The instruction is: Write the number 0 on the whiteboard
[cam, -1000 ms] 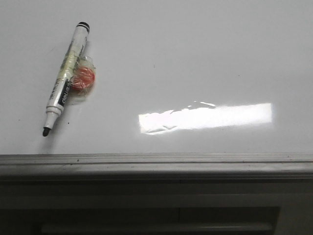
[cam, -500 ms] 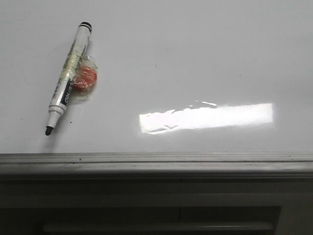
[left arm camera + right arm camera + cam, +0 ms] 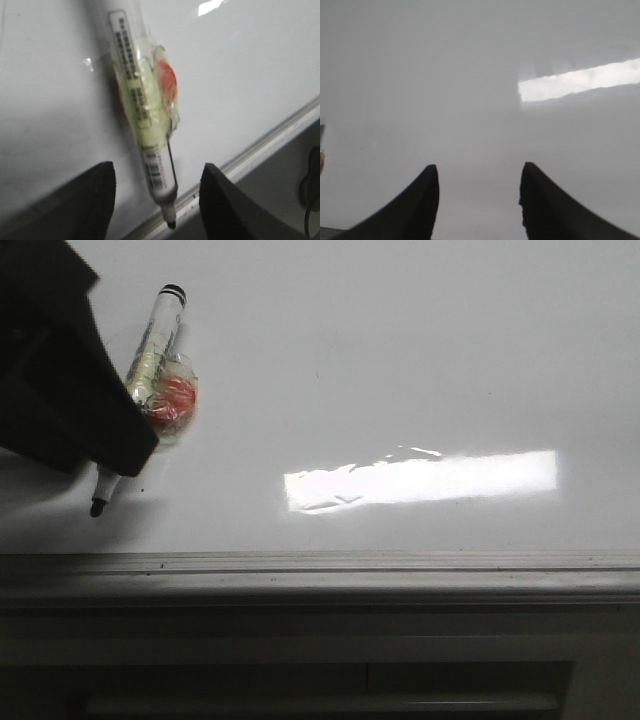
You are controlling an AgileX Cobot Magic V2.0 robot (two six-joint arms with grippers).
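Front view: glossy whiteboard (image 3: 400,360), grey rail (image 3: 320,565).

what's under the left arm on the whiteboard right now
The marker lies on the whiteboard. The left arm covers its lower barrel in the front view; only its cap end, taped red piece and tip show.

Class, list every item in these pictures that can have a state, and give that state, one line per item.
Marker: uncapped, lying flat on the board, not held.
Red disc: taped to the marker's barrel.
Whiteboard: blank, no 0 drawn yet.
Left gripper: open, jaws either side of the marker's tip end.
Right gripper: open, empty, over bare board.
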